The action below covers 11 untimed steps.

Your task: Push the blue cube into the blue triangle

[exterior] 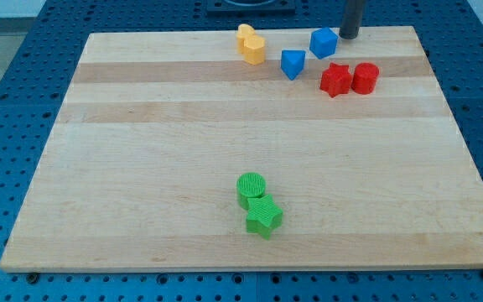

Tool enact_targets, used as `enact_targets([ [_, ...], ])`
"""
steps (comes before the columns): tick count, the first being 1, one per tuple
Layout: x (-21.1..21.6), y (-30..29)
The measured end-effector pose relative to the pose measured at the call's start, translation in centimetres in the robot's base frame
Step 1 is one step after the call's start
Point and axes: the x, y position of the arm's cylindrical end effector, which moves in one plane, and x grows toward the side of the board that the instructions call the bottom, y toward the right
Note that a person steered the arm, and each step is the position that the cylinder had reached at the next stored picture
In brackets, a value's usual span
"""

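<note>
The blue cube (324,42) sits near the view's top, right of centre. The blue triangle (292,64) lies just below and left of it, a small gap apart. My tip (349,35) stands at the board's top edge, just right of the blue cube, close to it; I cannot tell whether it touches. The rod rises out of the view's top.
A yellow block (251,44) lies left of the blue triangle. A red star (334,80) and a red cylinder (365,77) sit side by side below the cube. A green cylinder (251,188) and a green star (264,217) touch near the view's bottom centre. The wooden board (141,168) lies on a blue perforated table.
</note>
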Motion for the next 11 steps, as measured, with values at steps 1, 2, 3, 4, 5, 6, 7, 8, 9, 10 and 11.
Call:
enact_targets([
  [1, 1.3, -0.4],
  [2, 3.3, -1.7],
  [3, 3.7, -2.8],
  [4, 2.6, -2.8],
  [5, 1.3, -2.8],
  [6, 1.3, -3.4],
  [7, 1.7, -4.8],
  [8, 3.2, -6.4],
  [9, 4.7, -8.2],
  [10, 5.7, -10.1],
  [11, 6.2, -11.8],
])
